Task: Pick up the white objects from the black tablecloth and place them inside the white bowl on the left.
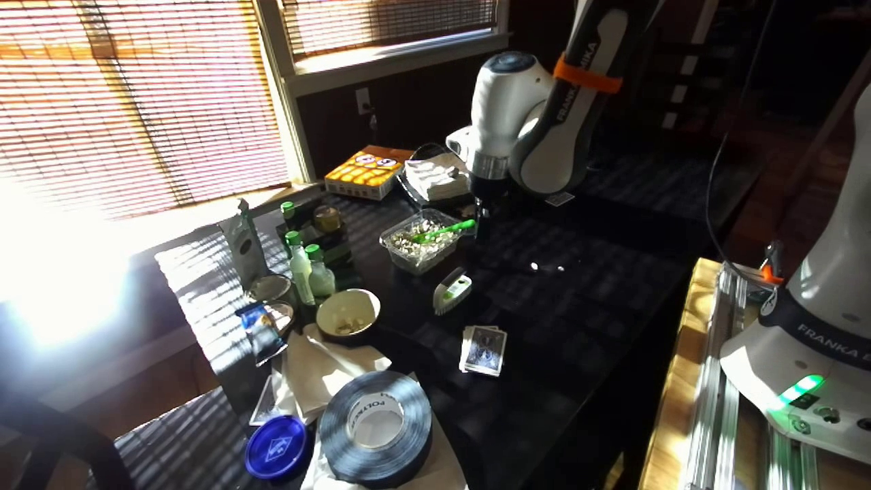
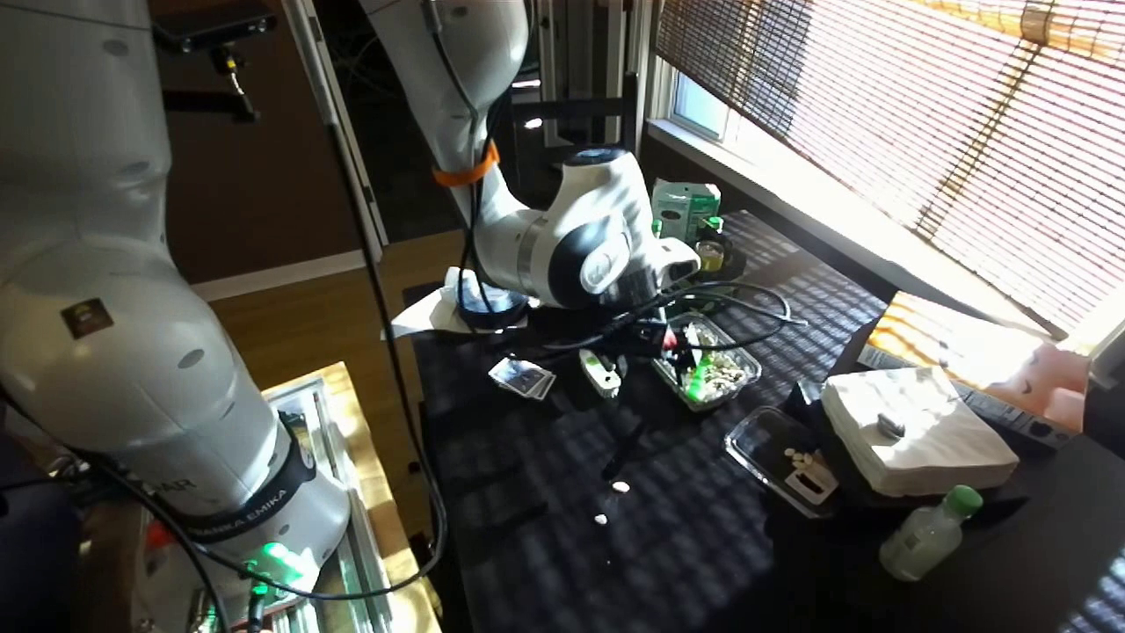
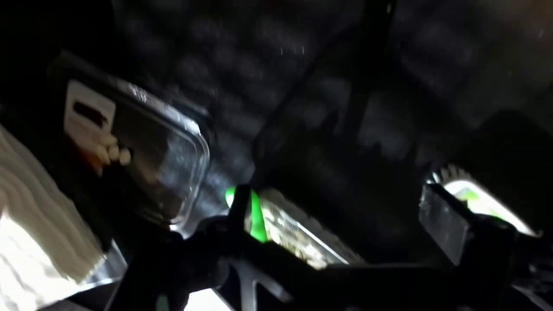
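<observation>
- Tool (image 3: 339, 203): its fingers are standing wide apart, gripping nothing; in an exterior view, cables (image 2: 606, 331) are crossing it and its outline is blending with the dark.
- Green handle (image 3: 258, 220): passing behind one finger in the wrist view; whether the two are touching cannot be told.
- Napkins (image 2: 927, 457): white folded stack, being cut off by the frame in the wrist view; a small grey object (image 2: 890, 426) is resting on top, its kind unclear.
- White objects (image 1: 534, 266): two tiny bits, lying near each other but apart on the black tablecloth (image 1: 578, 320) in both exterior views; a fainter speck (image 2: 608, 562) is showing close by.
- Black tablecloth: stretching open around the bits, out to its edge toward the robot's base (image 1: 810, 354).
- Brush (image 1: 452, 291): lying between the plastic container (image 1: 416, 263) and the playing cards (image 1: 484, 352), apart from both; a finger is partly covering it in the wrist view.
- Plastic container: clear, squarish, holding a pale chopped mix.
- Plastic tray (image 3: 175, 115): clear, shallow, round-cornered; pale rounded bits (image 3: 113, 153) and a label (image 3: 76, 93) are showing in it.
- White bowl (image 1: 348, 306): round, smooth, pale-rimmed, standing just beside green-capped bottles (image 1: 321, 280); indistinct pale pieces (image 1: 350, 325) are lying at its bottom.
- Tape roll (image 1: 414, 435): thick grey ring, lying just beside a round blue lid (image 1: 277, 447).
</observation>
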Motion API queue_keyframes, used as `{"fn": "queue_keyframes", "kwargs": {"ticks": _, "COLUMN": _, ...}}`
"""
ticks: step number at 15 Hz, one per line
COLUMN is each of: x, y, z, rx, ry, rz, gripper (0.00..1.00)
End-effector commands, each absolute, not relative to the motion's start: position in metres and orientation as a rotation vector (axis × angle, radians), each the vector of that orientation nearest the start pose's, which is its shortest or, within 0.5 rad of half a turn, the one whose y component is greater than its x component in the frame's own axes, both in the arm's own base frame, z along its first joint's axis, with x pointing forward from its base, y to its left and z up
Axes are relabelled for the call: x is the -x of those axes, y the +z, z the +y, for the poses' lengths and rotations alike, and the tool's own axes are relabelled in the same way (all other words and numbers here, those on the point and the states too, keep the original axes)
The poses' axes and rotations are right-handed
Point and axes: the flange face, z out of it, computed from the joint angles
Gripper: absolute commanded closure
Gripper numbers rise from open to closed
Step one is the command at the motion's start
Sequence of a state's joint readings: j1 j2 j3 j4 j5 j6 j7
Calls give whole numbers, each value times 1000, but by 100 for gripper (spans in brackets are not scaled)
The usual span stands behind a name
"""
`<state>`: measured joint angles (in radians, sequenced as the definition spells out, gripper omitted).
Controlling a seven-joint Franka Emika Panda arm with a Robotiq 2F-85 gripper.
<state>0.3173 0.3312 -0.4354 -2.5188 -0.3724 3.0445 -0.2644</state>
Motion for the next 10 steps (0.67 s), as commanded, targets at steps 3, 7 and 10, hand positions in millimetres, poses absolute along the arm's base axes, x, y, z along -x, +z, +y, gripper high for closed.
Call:
{"fn": "queue_keyframes", "kwargs": {"ticks": 3, "x": -407, "y": 179, "z": -60, "rx": 3299, "ry": -115, "rz": -741, "gripper": 0}}
{"fn": "queue_keyframes", "kwargs": {"ticks": 7, "x": -408, "y": 177, "z": -50, "rx": 3257, "ry": -251, "rz": -794, "gripper": 0}}
{"fn": "queue_keyframes", "kwargs": {"ticks": 10, "x": -399, "y": 164, "z": -75, "rx": 3274, "ry": -22, "rz": -556, "gripper": 0}}
